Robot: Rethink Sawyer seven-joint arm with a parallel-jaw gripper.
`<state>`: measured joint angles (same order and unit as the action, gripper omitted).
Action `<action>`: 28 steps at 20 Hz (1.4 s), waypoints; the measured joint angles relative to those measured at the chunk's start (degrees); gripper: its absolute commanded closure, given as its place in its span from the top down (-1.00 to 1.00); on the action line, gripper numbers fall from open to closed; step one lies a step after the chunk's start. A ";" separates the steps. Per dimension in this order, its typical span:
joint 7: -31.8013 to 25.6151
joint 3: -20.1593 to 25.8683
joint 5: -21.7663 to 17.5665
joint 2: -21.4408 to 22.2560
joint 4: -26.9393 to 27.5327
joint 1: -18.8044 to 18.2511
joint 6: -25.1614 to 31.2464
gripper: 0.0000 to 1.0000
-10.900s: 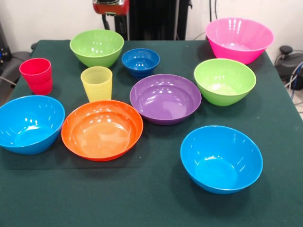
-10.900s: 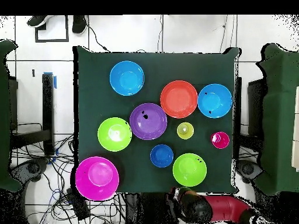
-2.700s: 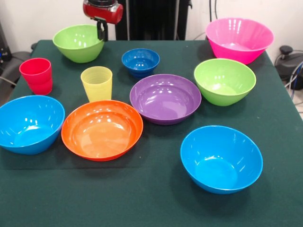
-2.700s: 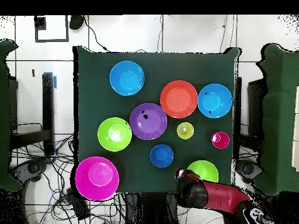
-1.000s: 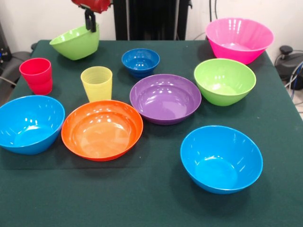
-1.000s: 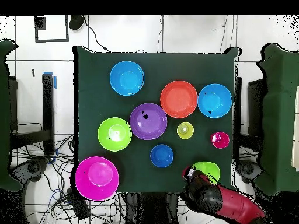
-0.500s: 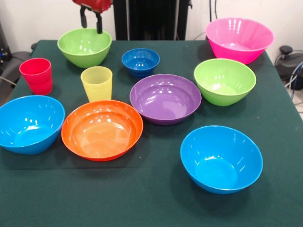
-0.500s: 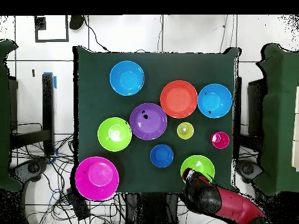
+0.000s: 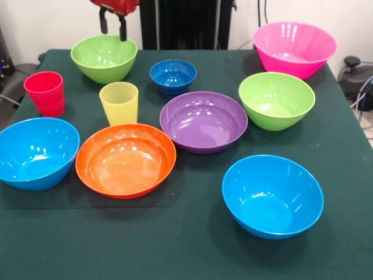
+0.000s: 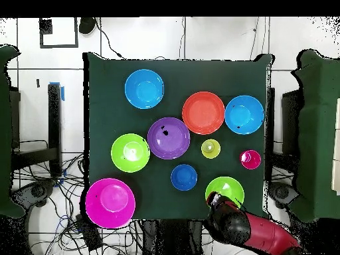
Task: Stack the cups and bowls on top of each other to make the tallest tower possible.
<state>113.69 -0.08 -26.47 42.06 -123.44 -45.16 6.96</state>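
Observation:
My gripper (image 9: 112, 27) hangs open over the far rim of a lime green bowl (image 9: 104, 58), which sits flat on the table with nothing between the fingers. In the overhead view the gripper (image 10: 216, 199) is at the edge of that bowl (image 10: 226, 190). A red cup (image 9: 45, 93) and a yellow cup (image 9: 119, 103) stand upright nearby. The small dark blue bowl (image 9: 173, 76), purple bowl (image 9: 203, 121), second lime green bowl (image 9: 276, 100), pink bowl (image 9: 294, 48), orange bowl (image 9: 125, 159) and two light blue bowls (image 9: 36, 153) (image 9: 272, 195) each stand singly. No tower is in view.
The green-covered table (image 9: 175, 245) has its far edge just behind the lime green bowl under the gripper. A black column (image 9: 186, 23) stands behind the table. Cables lie on the floor beside the table (image 10: 73, 219).
Earlier the gripper held the lime green bowl tilted and lifted at the far corner. It has let go, and the bowl now rests flat, a little nearer the table's middle.

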 measured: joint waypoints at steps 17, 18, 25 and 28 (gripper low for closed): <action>0.00 -1.04 4.79 -0.04 0.02 3.34 0.00 1.00; 0.00 -1.05 4.93 -0.12 0.06 3.38 0.00 1.00; 0.00 -1.03 6.00 -2.30 0.88 3.62 0.00 1.00; 0.00 -1.04 6.29 -3.01 1.28 3.74 0.00 1.00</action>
<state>113.69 -1.12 -20.18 39.05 -122.16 -41.42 6.96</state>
